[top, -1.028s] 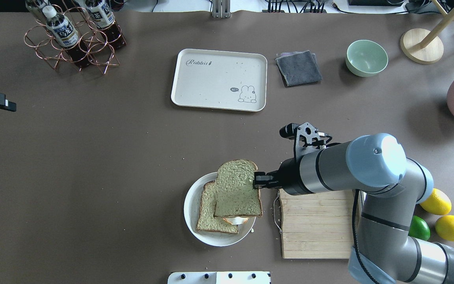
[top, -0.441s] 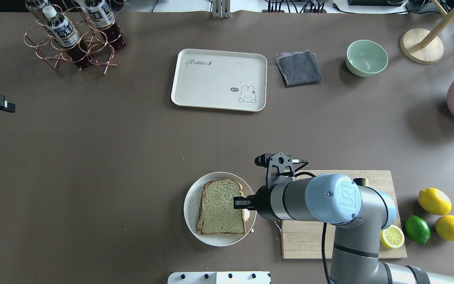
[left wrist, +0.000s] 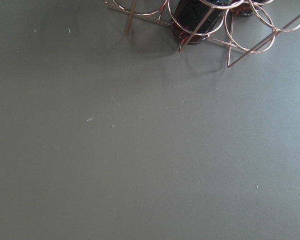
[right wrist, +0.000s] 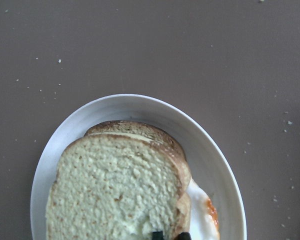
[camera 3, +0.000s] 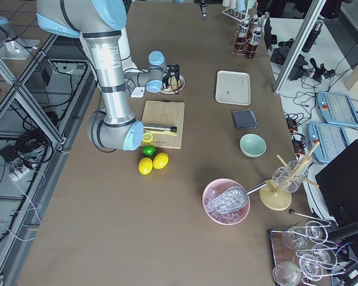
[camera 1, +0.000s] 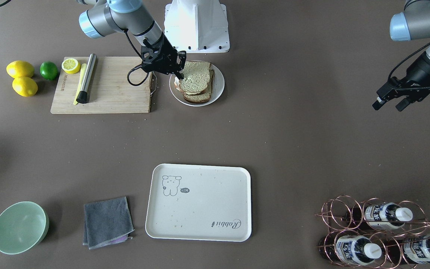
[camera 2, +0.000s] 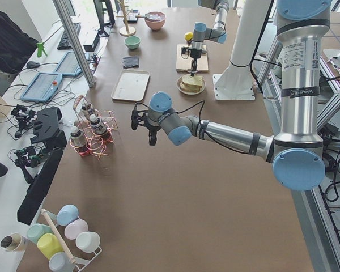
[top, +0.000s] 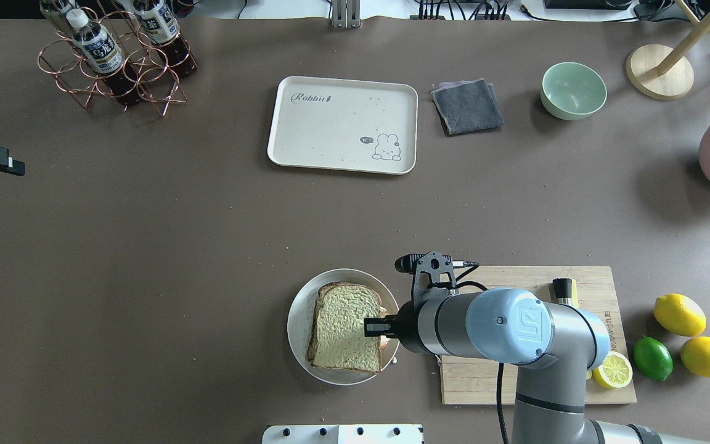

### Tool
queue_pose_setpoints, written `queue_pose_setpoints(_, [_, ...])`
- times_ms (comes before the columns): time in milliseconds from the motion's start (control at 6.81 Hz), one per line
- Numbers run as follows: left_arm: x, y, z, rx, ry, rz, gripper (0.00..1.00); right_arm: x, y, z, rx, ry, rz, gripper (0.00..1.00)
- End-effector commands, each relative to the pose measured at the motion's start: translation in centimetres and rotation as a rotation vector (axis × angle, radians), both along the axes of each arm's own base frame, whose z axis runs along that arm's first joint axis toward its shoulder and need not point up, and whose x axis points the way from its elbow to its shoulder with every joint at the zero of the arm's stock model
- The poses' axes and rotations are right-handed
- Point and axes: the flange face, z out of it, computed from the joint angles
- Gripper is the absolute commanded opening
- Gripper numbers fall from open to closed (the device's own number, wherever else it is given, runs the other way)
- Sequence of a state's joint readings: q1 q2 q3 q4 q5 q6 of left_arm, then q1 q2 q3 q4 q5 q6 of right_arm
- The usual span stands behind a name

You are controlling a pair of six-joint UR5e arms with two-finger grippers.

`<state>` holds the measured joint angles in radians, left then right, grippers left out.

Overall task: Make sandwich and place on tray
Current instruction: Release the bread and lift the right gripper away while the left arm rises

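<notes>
Long matte brown tabletop spreads under the fingers; white side desk far beyond them; grey floor behind them; soft, even light

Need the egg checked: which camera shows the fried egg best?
Right wrist-mounted: the egg pokes out from under the top slice, orange yolk edge showing. Overhead shows only a white sliver; front-facing a pale hint; side views too small.

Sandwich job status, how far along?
Done: the sandwich is stacked on the plate, with the top slice over the egg and the bottom slice.
In hand: the right gripper pinches the top slice's edge. The left gripper hangs open, off to the side.
Left: the tray has no food on it, so the sandwich is not yet moved there.
</notes>
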<state>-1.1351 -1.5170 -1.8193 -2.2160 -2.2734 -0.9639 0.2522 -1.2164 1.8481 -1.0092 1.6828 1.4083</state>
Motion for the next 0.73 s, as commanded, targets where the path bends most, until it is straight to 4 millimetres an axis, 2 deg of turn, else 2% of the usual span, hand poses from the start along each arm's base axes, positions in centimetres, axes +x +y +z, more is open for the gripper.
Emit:
queue_pose_setpoints(0, [0.3,-0.4,-0.4,0.005,0.004,0.0,0.98,1.7,-1.5,-1.4,0.006,-0.03,0.034,0.99])
queue_pose_setpoints(147, [0.3,-0.6,-0.7,0.01,0.006,0.0,0.98,2.9,-2.7,-1.9,0.0,-0.041,0.039,0.99])
queue_pose_setpoints(294, [0.6,-1.4,-2.2,0.039,0.02,0.001,0.98,4.8,-4.9,-2.1,-0.02,-0.05,0.032,0.99])
queue_pose_setpoints(441, [3.0,-1.5,-4.1,0.068,0.037,0.036,0.98,6.8,-7.1,-1.9,-0.041,-0.054,0.03,0.99])
queue_pose_setpoints(588, [5.5,-1.4,-6.7,0.022,0.096,0.018,0.98,9.3,-9.6,-1.4,-0.069,-0.056,0.03,0.99])
